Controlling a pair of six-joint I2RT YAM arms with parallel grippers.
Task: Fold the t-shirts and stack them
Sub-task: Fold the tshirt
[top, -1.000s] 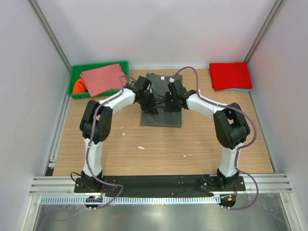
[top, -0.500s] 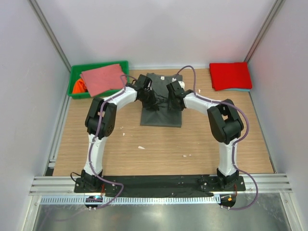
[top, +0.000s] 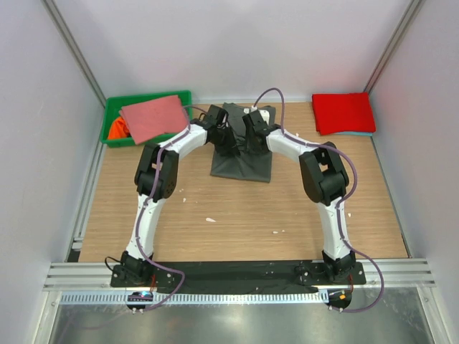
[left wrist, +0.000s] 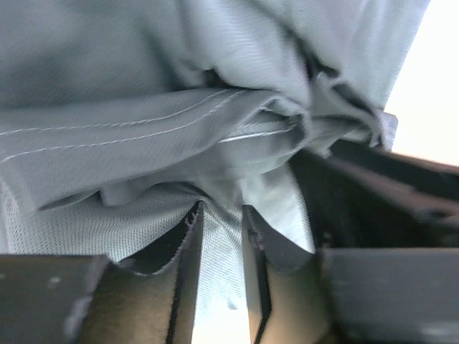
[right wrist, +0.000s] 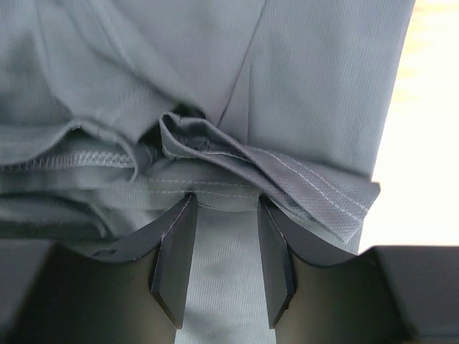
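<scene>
- Green bin (top: 136, 97), far left: a salmon-pink shirt (top: 152, 117) is laid across it, with an orange shirt (top: 117, 130) beneath.
- Left gripper (left wrist: 219, 211): nearly closed, just over the dark grey shirt (top: 242, 161), with nothing pinched between the fingers.
- Dark grey shirt: laid mid-table, not held by either gripper.
- Right gripper (right wrist: 226, 201): part open at bunched hem.
- Red shirt (top: 343, 111), far right: folded and stacked on a light-blue shirt (top: 362, 133), well apart; the path to it is not seen to be blocked.
</scene>
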